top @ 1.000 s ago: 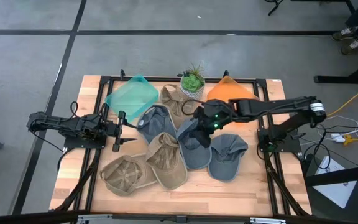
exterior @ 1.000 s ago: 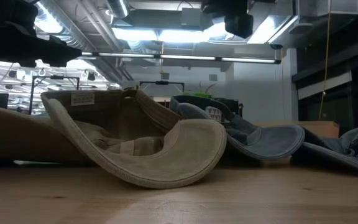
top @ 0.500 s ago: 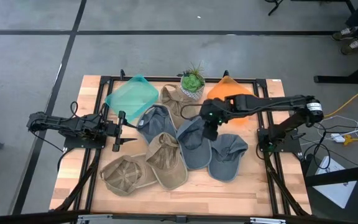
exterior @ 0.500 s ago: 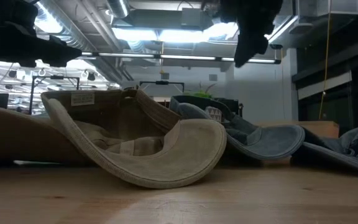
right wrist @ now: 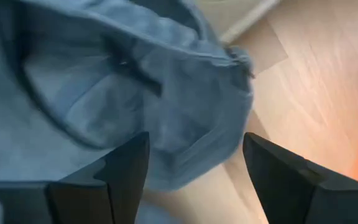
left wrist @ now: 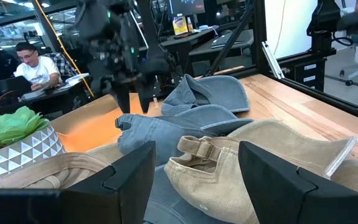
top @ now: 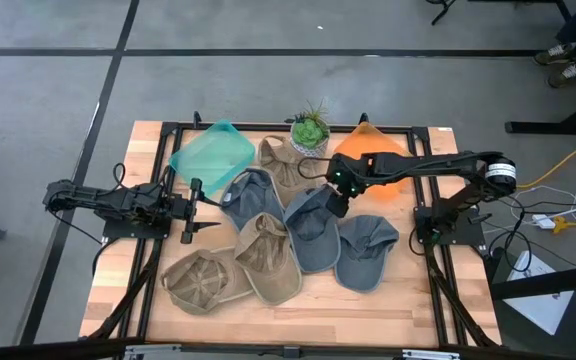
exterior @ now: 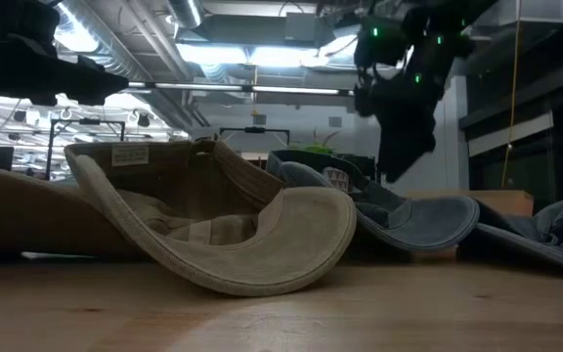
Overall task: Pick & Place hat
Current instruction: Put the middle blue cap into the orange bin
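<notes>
Pale wooden worktop (top: 408,300) carries a heap of soft fabric hats: tan ones in front, slate-blue denim ones mid-table. Beside the orange tray (top: 353,147), the floppy blue-grey denim hat (top: 313,210) lies crumpled with its brim folded, and the right gripper (top: 338,207) hangs right over its edge, jaws spread and closing. Out at the left side, the left gripper (top: 190,211) waits with jaws apart.
</notes>
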`<move>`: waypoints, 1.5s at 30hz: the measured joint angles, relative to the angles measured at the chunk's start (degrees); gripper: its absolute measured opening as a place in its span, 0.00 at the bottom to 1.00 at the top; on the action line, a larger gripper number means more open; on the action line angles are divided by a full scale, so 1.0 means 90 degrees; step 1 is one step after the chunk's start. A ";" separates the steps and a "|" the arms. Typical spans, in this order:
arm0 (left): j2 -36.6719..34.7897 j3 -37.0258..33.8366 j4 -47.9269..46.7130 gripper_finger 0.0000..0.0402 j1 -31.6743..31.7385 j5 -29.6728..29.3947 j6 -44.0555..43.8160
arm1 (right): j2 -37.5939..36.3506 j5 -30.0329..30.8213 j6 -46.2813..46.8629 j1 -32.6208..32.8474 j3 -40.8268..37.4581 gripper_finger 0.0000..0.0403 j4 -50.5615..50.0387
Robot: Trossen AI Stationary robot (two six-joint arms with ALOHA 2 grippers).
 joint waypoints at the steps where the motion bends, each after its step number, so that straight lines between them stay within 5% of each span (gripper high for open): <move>1: -0.0002 0.0001 0.0000 0.56 0.0000 0.0000 0.0000 | 0.0002 -0.0012 -0.0009 -0.0033 -0.0145 0.61 0.0140; 12: -0.0002 0.0001 0.0000 0.56 -0.0001 0.0000 0.0000 | 0.0012 -0.0448 -0.0264 -0.0345 -0.0760 0.42 0.1249; 25: -0.0001 -0.0001 0.0000 0.56 -0.0001 0.0000 0.0000 | 0.0012 -0.0413 0.0020 -0.0385 -0.0765 0.04 0.1423; 29: -0.0001 0.0000 0.0000 0.56 -0.0001 0.0000 -0.0005 | 0.0017 -0.0429 0.0463 -0.0385 -0.0681 0.03 0.1305; 36: -0.0002 0.0000 0.0056 0.56 0.0000 -0.0074 -0.0380 | 0.0017 -0.0213 0.0764 -0.0383 0.0393 0.02 0.0290; 45: -0.0002 0.0000 0.0070 0.56 0.0001 -0.0508 -0.0427 | 0.0017 0.0837 0.1088 -0.0385 0.2886 0.01 -0.1308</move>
